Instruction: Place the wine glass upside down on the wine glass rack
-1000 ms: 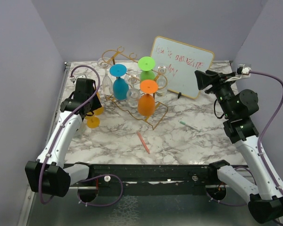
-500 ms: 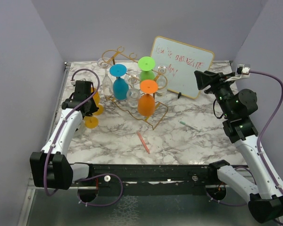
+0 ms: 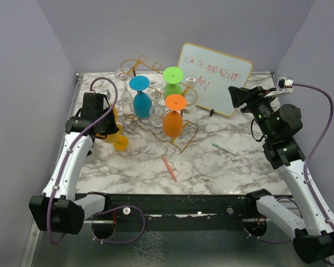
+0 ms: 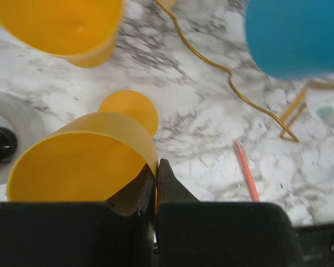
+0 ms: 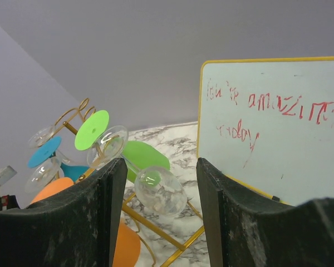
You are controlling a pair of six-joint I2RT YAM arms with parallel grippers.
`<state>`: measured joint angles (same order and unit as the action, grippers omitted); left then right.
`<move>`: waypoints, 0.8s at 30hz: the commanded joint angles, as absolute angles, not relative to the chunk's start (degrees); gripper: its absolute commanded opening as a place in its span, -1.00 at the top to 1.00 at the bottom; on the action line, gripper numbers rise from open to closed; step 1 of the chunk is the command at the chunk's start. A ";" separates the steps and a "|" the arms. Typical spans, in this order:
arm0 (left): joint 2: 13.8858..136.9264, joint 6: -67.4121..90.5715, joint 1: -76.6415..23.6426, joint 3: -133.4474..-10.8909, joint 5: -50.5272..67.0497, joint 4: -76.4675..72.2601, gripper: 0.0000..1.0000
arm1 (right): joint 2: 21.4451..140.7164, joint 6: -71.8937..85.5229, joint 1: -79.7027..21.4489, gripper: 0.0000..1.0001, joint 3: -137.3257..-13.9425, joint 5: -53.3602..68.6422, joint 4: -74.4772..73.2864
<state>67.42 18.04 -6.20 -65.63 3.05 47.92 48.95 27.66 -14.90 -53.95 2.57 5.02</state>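
The gold wire wine glass rack (image 3: 185,137) stands at mid-table and carries upside-down blue (image 3: 142,103), green (image 3: 173,83), orange (image 3: 173,123) and clear glasses. My left gripper (image 3: 102,123) is left of the rack. It is shut on the rim of a yellow wine glass (image 3: 121,143), which is tilted with its foot pointing right. In the left wrist view the fingers (image 4: 156,172) pinch the bowl's rim (image 4: 83,161). A second yellow glass (image 4: 61,25) is close behind. My right gripper (image 3: 237,95) is open and empty, raised in front of the whiteboard; its view shows the rack (image 5: 156,225).
A framed whiteboard (image 3: 214,72) with red writing leans at the back right. A red pen (image 3: 168,167) lies in front of the rack and a green pen (image 3: 224,149) lies to its right. A white round object (image 4: 11,128) sits by the table's left edge.
My left gripper has moved toward the rack with the yellow glass, and the glass has tilted so its foot swings right. The right arm has hardly moved.
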 commanded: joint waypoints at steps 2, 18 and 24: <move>62.91 10.54 -12.63 -65.92 21.07 53.13 1.00 | 49.26 28.77 -14.85 -0.16 -56.73 2.92 1.51; 54.09 6.73 -25.58 -74.44 49.44 41.51 1.00 | 48.57 31.03 -14.85 -0.17 -56.32 3.15 1.28; 50.68 26.64 -25.58 -73.17 41.01 13.43 1.00 | 48.53 30.90 -14.85 -0.21 -56.42 6.96 1.33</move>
